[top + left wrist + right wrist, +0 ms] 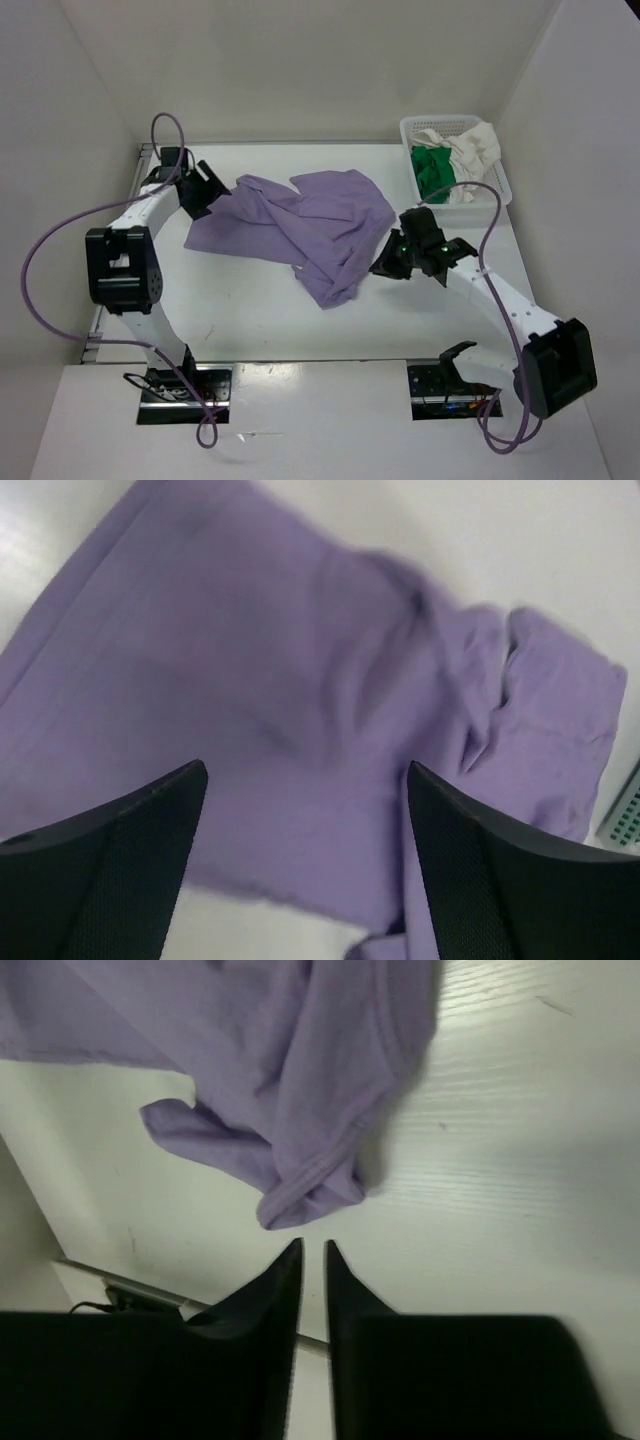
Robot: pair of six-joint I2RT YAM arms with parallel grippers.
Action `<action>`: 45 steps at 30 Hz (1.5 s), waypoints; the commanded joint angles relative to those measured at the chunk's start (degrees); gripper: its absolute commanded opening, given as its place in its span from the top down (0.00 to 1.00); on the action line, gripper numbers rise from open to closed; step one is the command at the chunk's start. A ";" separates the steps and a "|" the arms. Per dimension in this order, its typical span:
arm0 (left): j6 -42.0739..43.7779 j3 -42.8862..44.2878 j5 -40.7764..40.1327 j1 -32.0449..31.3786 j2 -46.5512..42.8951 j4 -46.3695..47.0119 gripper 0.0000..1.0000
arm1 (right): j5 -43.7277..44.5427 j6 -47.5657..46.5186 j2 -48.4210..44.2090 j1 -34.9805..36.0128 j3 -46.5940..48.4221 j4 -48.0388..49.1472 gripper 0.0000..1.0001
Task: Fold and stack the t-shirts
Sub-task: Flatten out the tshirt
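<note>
The lavender t-shirt lies crumpled and partly spread across the middle of the table. My left gripper hovers at its left edge, jaws wide open and empty; the left wrist view shows the purple cloth beneath my left gripper. My right gripper sits just off the shirt's lower right edge. In the right wrist view a bunched hem lies just beyond my right gripper, whose jaws stand a narrow slit apart with nothing between them. The green t-shirt and the white t-shirt are in the basket.
A white mesh basket stands at the back right corner of the table, close behind my right arm. White walls enclose the table at the left, back and right. Purple cables loop off both arms.
</note>
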 commanded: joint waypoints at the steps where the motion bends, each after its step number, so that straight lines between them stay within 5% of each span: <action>1: 0.51 -8.94 -1.12 4.35 -9.85 0.54 0.20 | -0.85 -3.34 5.63 5.65 4.69 3.78 0.87; 5: -0.54 -17.83 -0.33 11.12 -11.70 1.25 0.28 | 3.35 -5.19 14.42 12.96 8.05 5.79 0.85; 7: -0.55 -19.85 0.20 12.44 -10.66 1.25 0.28 | 4.94 -5.19 18.55 12.97 8.84 5.80 0.65; 8: -1.24 -19.86 0.90 13.05 -10.04 1.25 0.28 | 6.60 -4.49 18.57 12.18 8.84 6.58 0.44; 9: -2.03 -20.91 2.38 14.45 -8.99 1.77 0.28 | 6.62 -3.96 18.57 12.17 8.84 8.50 0.40; 12: -3.88 -22.93 3.89 17.10 -7.58 4.05 0.32 | 5.83 -3.96 19.35 10.42 7.26 9.58 0.37; 16: -5.56 -24.43 5.21 18.86 -7.57 6.60 0.40 | 4.68 -3.34 20.15 10.42 6.65 10.19 0.54; 21: -7.58 -24.43 6.53 18.86 -4.16 8.54 0.48 | 5.65 -1.68 20.15 10.42 5.24 11.59 0.57; 24: -8.19 -24.43 7.15 18.86 -2.83 9.86 0.57 | 4.95 -0.36 23.04 9.19 4.10 13.18 0.36; 28: -8.19 -24.96 8.99 18.86 -2.83 11.97 0.70 | 6.08 0.26 27.62 7.79 5.49 13.79 0.33; 30: -8.72 -24.96 9.69 18.86 -2.83 11.97 0.84 | 6.62 0.26 29.02 6.39 6.02 14.41 0.53; 31: -8.72 -24.96 9.69 18.86 -3.44 11.97 0.87 | 6.62 0.26 29.03 5.68 6.90 14.41 0.74; 32: -8.20 -24.35 9.69 18.86 -4.57 11.19 0.90 | 8.01 0.26 29.03 4.80 6.91 13.80 0.84; 34: -7.40 -24.34 9.08 18.86 -6.94 10.04 0.99 | 9.34 0.26 26.41 0.95 6.91 12.04 0.96; 37: -6.88 -26.18 8.55 18.86 -10.81 9.33 1.00 | 12.06 -2.37 23.06 -6.42 6.29 8.71 1.00; 41: -6.88 -29.52 9.25 18.33 -13.46 8.81 1.00 | 13.99 -5.44 18.41 -11.90 6.29 6.07 0.82; 42: -6.27 -30.05 9.26 18.33 -13.46 8.11 1.00 | 16.00 -6.06 17.79 -12.52 6.29 5.54 0.66; 45: -6.26 -33.04 9.78 18.33 -15.74 8.10 1.00 | 15.94 -7.21 14.80 -16.64 5.07 6.06 0.40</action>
